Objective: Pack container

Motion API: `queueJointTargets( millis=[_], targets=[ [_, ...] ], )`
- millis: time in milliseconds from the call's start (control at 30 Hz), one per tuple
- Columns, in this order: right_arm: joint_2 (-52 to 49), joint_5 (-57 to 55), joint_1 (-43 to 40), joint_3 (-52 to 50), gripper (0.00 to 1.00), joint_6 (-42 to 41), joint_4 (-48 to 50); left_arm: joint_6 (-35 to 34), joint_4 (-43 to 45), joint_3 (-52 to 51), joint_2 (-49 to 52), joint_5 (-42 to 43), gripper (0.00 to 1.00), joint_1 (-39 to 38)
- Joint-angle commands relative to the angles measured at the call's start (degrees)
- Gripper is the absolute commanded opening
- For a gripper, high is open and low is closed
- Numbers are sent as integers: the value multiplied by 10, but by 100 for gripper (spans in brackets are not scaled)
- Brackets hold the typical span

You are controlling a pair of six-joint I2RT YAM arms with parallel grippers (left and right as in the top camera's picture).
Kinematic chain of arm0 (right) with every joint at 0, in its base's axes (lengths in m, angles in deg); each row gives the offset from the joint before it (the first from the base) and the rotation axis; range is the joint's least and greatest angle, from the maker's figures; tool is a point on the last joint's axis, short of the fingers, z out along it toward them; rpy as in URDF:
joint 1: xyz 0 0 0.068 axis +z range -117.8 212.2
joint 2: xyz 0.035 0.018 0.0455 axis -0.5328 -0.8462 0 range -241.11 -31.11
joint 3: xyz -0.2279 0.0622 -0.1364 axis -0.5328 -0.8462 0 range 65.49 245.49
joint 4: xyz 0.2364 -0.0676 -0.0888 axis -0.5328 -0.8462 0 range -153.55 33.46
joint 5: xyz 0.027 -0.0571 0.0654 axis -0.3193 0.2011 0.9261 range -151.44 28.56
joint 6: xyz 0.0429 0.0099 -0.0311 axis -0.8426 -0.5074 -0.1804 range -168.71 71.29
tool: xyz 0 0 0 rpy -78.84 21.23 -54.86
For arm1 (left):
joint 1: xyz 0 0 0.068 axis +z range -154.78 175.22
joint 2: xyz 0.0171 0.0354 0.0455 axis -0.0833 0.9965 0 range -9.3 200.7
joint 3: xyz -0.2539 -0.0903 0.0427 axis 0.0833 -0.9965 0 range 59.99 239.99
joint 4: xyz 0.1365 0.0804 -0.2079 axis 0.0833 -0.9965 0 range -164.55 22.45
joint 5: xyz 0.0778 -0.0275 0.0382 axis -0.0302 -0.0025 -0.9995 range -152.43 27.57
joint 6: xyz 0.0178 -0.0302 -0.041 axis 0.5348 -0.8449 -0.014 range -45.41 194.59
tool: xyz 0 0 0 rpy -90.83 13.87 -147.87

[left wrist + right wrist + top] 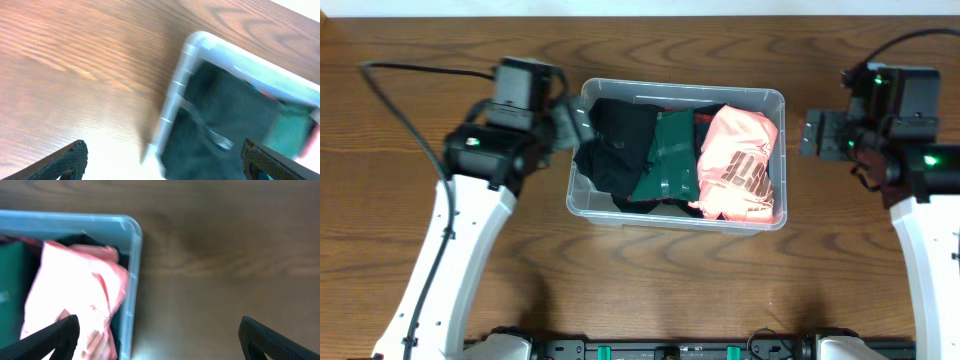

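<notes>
**A:** From above, what sits closest to the lens?

**B:** The two arms. The left gripper (583, 122) hangs at the upper left corner of the container (676, 222), which stands mid-frame on the table (650, 290). The right gripper (817, 133) is off to the right of it, clear of the rim.

**A:** How full is the container?

**B:** Three pieces of clothing lie side by side in it. The black cloth (615, 150) is on the left, the green cloth (670, 150) in the middle and the pink cloth (740, 160) on the right. Together they hide nearly all of the floor. I see nothing loose on the wood, so I'd judge the packing mostly done. No lid is in sight.

**A:** And the left wrist view?

**B:** It's blurred. The left fingers (65, 161) show in the two lower corners, wide apart and holding nothing. The container's corner and the black cloth lie beyond them, in the lower right half of the frame. I cannot tell whether a finger touches the rim.

**A:** The right wrist?

**B:** The right fingers (50, 335) are also in both lower corners, spread wide and empty. The end of the container with the pink cloth fills the left of the frame, and bare wood takes the rest. Nothing there is touching the fingers.
</notes>
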Motion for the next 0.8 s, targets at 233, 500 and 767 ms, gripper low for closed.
queueJointTargets(
  millis=[233, 500, 767],
  targets=[
    [-60, 2, 10, 5, 99, 47, 64, 54, -45, 0, 40, -19, 98, 118],
    [29, 0, -24, -14, 99, -3, 15, 113, -79, -20, -46, -13, 98, 141],
    [252, -1, -25, -225, 99, -20, 95, 113, 12, -217, -312, -14, 98, 122]
  ],
)
